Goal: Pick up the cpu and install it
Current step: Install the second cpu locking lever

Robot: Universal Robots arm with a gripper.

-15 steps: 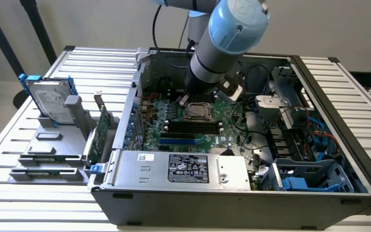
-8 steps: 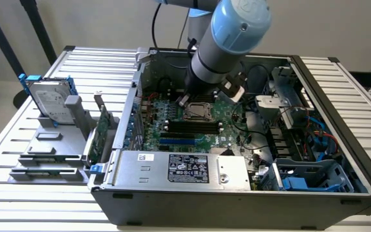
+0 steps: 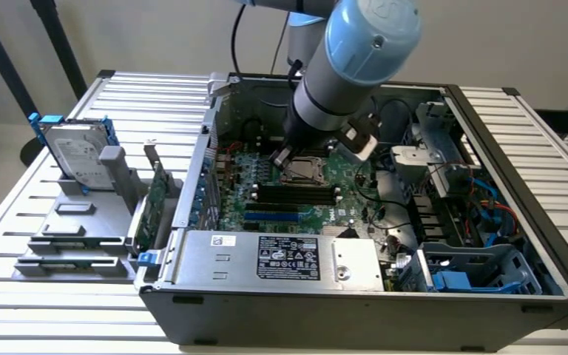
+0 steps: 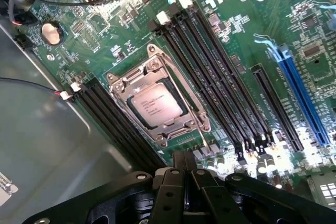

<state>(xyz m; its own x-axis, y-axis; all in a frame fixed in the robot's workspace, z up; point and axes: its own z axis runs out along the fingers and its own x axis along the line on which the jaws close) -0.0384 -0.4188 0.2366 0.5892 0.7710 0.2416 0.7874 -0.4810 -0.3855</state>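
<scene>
your gripper (image 4: 185, 167) hangs empty, fingers together, above the cpu (image 4: 156, 105), which seems already seated in its socket (image 4: 157, 141)

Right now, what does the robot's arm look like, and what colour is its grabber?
The arm is a thick silver-grey tube with a round light-blue cap on its joint. A black cable runs beside it. The gripper is black, made of chunky linked bars with small silver bolts.
</scene>
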